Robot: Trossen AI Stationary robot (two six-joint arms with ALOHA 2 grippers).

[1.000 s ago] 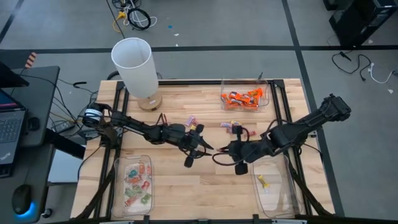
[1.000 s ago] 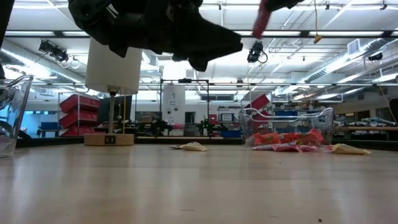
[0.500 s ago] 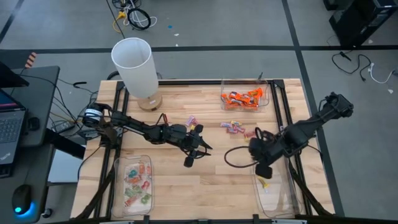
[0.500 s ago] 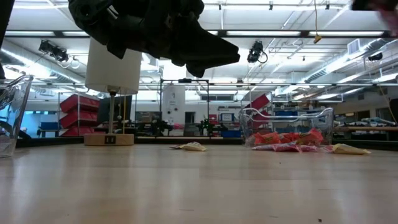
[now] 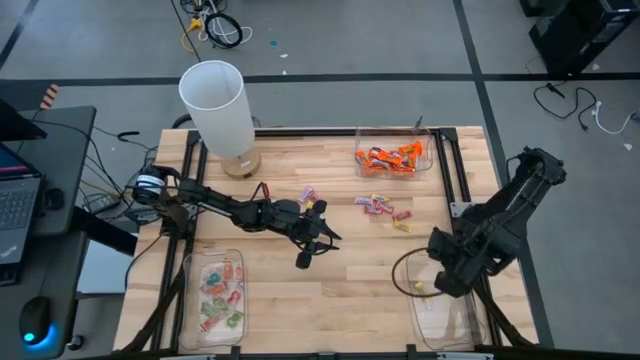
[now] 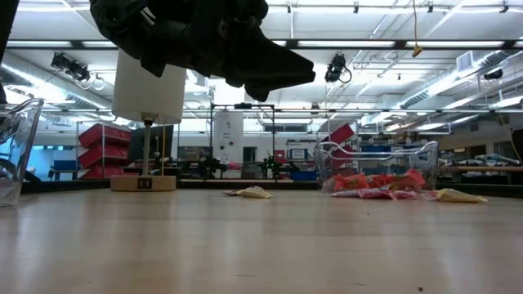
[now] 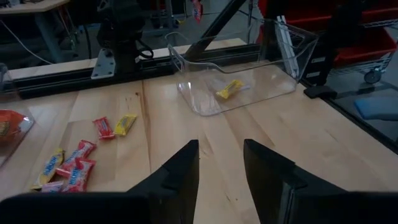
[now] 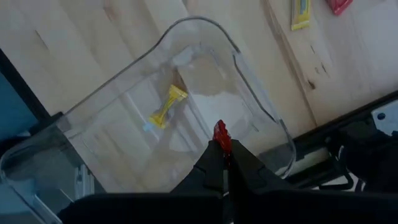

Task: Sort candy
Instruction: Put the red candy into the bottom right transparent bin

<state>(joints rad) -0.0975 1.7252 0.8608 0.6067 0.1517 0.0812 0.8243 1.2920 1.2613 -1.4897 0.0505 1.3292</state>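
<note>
Right fingers (image 8: 222, 163) pinched shut on a red candy (image 8: 221, 134) above the near-right tray (image 8: 252, 109); left fingers (image 7: 221, 163) parted, empty, mid-bench.
Loose sweets (image 5: 385, 207) are left far of the tray; judged light, crinkly, slippery, best nipped at the twisted wrapper end.

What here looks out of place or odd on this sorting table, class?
A few loose candies lie scattered on the bare wood near the table's middle, outside any tray. The far tray holds orange ones; the near right tray holds a single yellow candy. The right tool pinches a red candy above it.
</note>
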